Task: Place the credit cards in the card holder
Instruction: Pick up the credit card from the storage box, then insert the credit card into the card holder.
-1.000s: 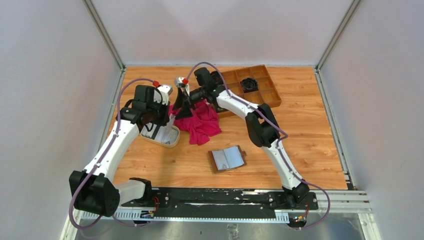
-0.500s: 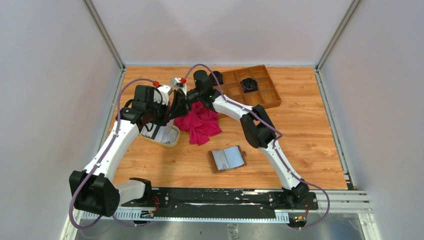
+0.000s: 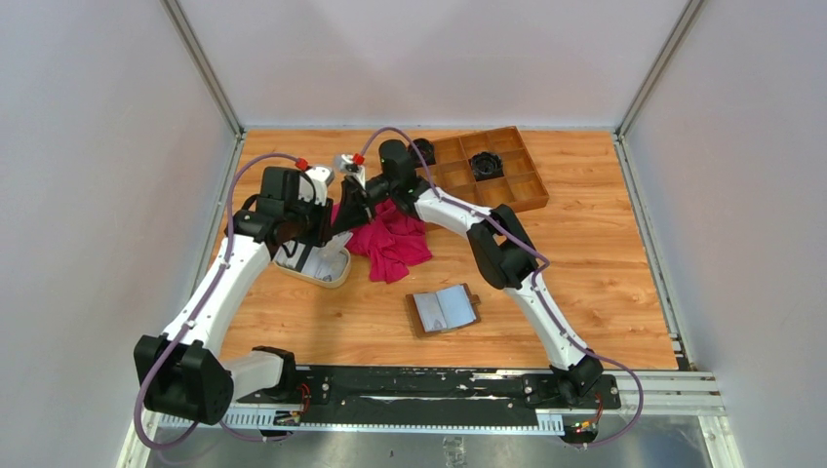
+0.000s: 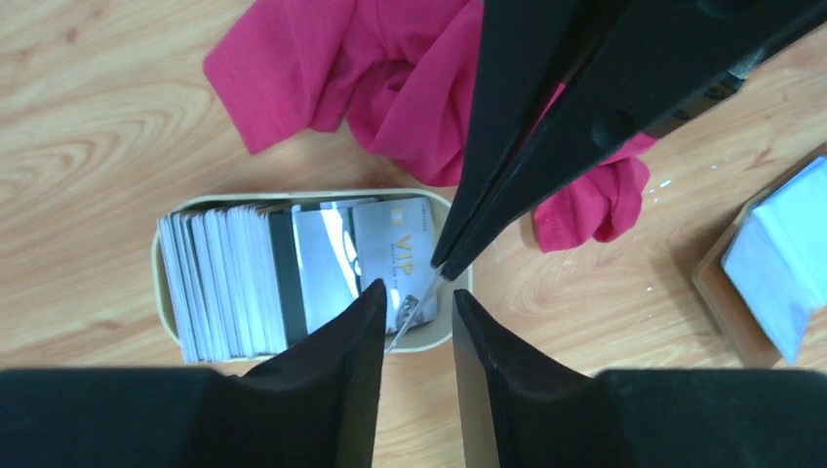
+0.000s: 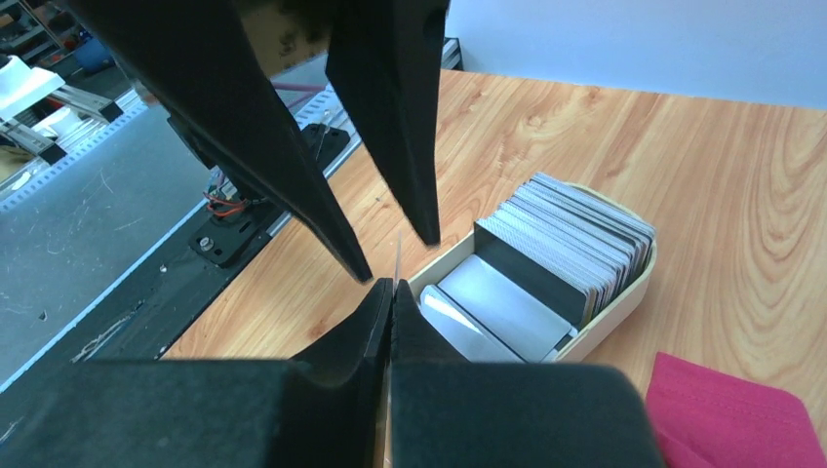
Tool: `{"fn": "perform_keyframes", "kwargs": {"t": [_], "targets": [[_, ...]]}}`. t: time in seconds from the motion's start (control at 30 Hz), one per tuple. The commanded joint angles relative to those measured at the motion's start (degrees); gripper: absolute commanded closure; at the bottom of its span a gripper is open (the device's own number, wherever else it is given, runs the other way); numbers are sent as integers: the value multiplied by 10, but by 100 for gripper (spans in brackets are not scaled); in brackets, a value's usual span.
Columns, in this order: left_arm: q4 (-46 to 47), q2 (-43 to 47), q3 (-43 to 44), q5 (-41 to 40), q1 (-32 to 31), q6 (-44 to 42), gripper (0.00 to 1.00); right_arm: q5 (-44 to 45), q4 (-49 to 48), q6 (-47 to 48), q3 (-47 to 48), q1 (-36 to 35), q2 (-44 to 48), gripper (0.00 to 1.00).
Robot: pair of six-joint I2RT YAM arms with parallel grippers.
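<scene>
A row of credit cards (image 4: pixel 234 283) stands in a cream oval dish (image 4: pixel 312 194) on the left of the table (image 3: pixel 317 261). Above the dish's end, my right gripper (image 5: pixel 393 285) is shut on one thin credit card (image 5: pixel 398 255), which I see edge-on. My left gripper (image 4: pixel 417 291) is open. Its jaws stand a little apart on either side of that card's free end (image 4: pixel 414 314). The right gripper (image 4: pixel 444 265) reaches in from the upper right of the left wrist view. The card holder (image 3: pixel 444 309) lies open at centre front, greyish pockets up.
A crumpled pink cloth (image 3: pixel 390 239) lies right beside the dish, under the right forearm. A brown wooden compartment tray (image 3: pixel 522 185) holding a black object (image 3: pixel 485 164) sits at the back right. The black arm rail (image 5: pixel 244 224) runs along the near table edge.
My right gripper has shut on the card. The left gripper's jaws, shut before, have parted.
</scene>
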State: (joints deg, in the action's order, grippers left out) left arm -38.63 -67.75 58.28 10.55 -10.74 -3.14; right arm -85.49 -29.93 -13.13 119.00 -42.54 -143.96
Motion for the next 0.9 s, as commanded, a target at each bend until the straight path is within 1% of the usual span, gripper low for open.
{"fn": "perform_keyframes", "kwargs": {"t": [0.0, 0.1, 0.27, 0.3, 0.33, 0.37, 0.4, 0.43, 0.47, 0.5, 0.53, 0.57, 0.63, 0.67, 0.7, 0.77, 0.87], "targets": [[-3, 49, 9, -29, 0, 10, 55, -5, -73, -54, -45, 16, 19, 100], [-1, 101, 2, -25, 0, 19, 41, 13, -87, -56, -113, 32, 66, 100], [16, 179, -21, 37, 0, 29, 25, 34, -86, -39, -269, 60, 188, 100], [28, 196, -30, 51, 0, 44, 22, 40, -81, -36, -299, 66, 215, 100], [44, 211, -41, 66, 0, 62, 18, 46, -68, -27, -324, 73, 255, 100], [63, 228, -54, 78, 0, 81, 11, 57, -35, -8, -347, 80, 287, 100], [84, 244, -68, 84, 0, 104, 2, 72, 28, 44, -363, 87, 320, 100], [111, 260, -84, 94, 0, 131, 0, 89, 123, 123, -369, 93, 355, 100], [138, 276, -101, 106, 0, 156, 0, 118, 245, 207, -366, 95, 385, 100], [167, 289, -119, 120, 0, 187, 0, 140, 345, 267, -366, 96, 415, 100], [204, 301, -141, 136, 0, 220, 0, 151, 404, 288, -375, 100, 441, 100], [243, 309, -165, 169, 0, 253, 0, 154, 425, 279, -396, 107, 468, 100], [343, 317, -218, 220, -1, 336, 0, 152, 434, 241, -449, 127, 525, 100], [390, 319, -242, 239, -2, 383, 0, 148, 437, 231, -479, 139, 558, 100], [418, 316, -260, 243, -9, 407, 0, 148, 438, 223, -509, 155, 592, 100], [425, 313, -275, 225, -48, 397, 1, 166, 437, 208, -570, 188, 661, 100], [444, 309, -296, 159, -149, 364, 0, 168, 438, 189, -647, 248, 738, 100]]}}
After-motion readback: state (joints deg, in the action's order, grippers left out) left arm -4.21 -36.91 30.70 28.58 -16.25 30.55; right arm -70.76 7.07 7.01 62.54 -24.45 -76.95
